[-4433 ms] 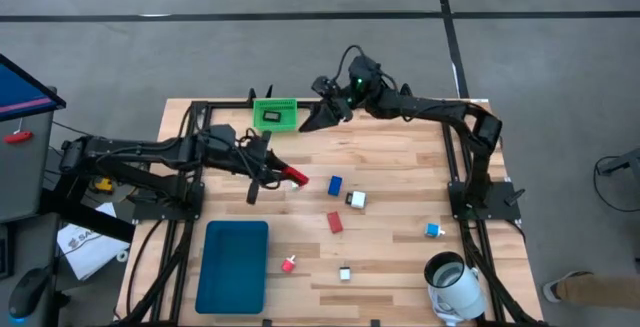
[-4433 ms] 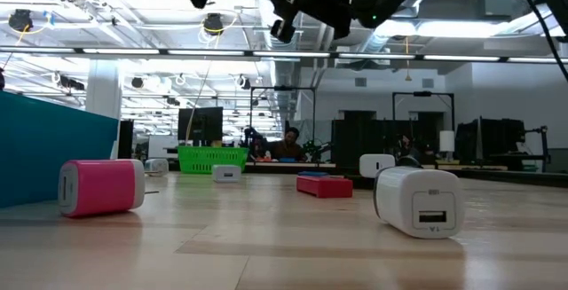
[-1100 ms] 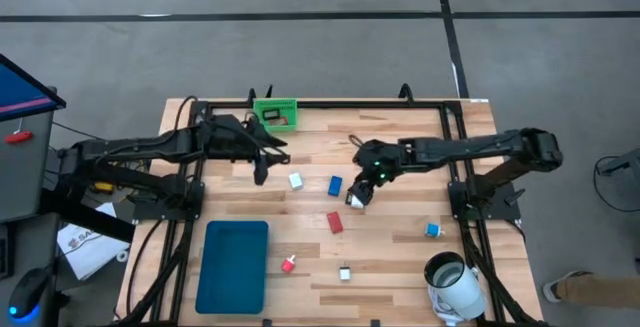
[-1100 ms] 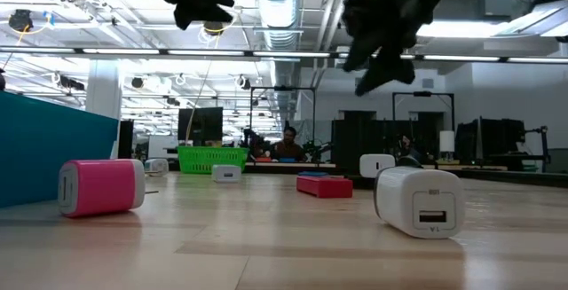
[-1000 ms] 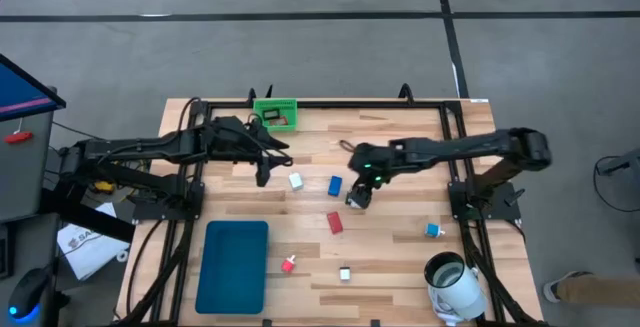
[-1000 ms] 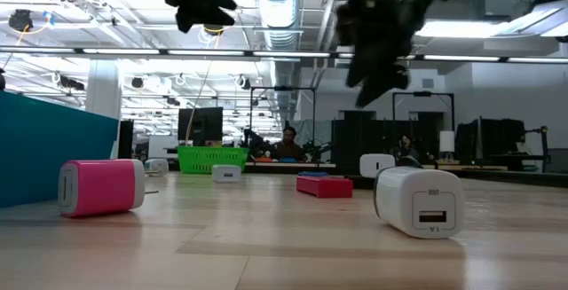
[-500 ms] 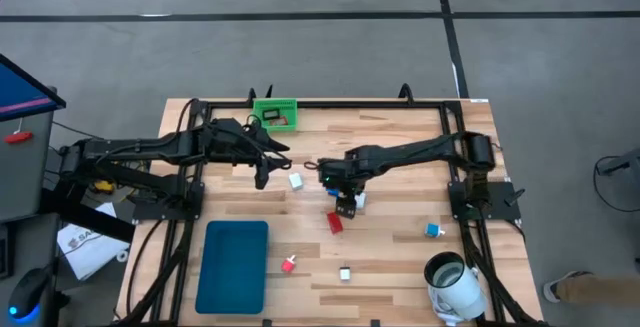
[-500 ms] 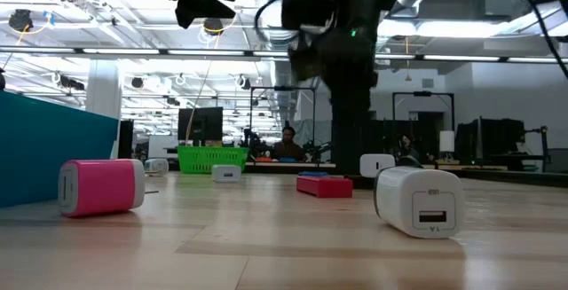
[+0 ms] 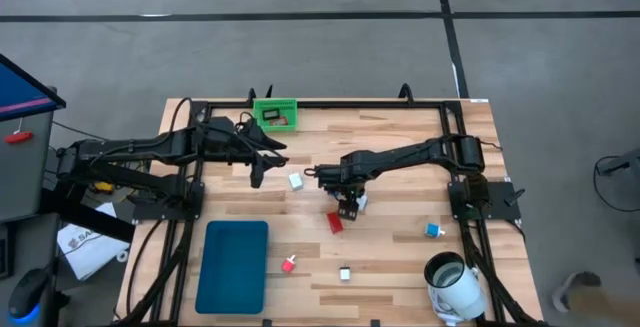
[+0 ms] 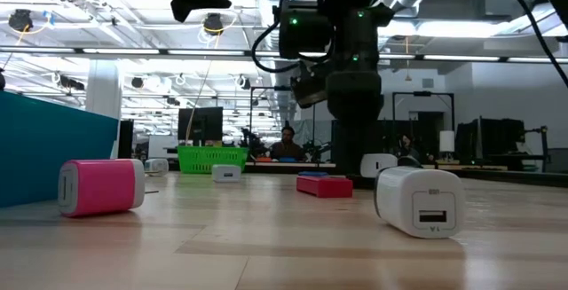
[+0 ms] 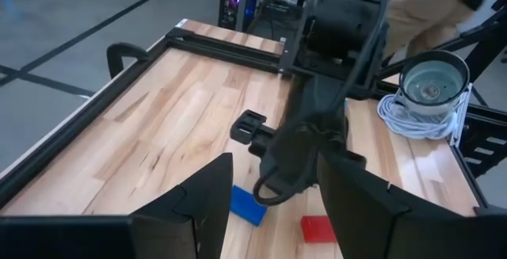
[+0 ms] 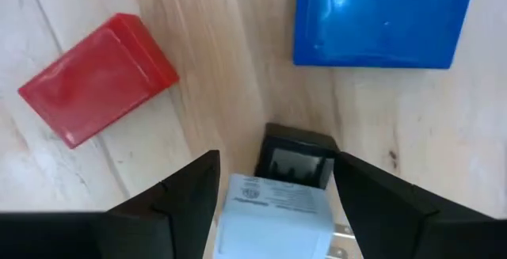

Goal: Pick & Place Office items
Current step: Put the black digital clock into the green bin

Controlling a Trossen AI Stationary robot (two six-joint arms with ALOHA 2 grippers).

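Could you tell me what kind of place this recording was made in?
Probably a robotics lab in an open industrial workspace: a framed wooden table, exposed ceiling ducts, and monitor-filled desks where a person sits.

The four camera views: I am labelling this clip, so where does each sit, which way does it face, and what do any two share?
High: overhead, straight down; both arms.
Low: table-top height, level across; pink block near, arms above.
Left wrist: past the left pincer toward the right arm.
Right wrist: down past the open right pincer onto a white charger.
Shared: the red block and blue block show in both wrist views.
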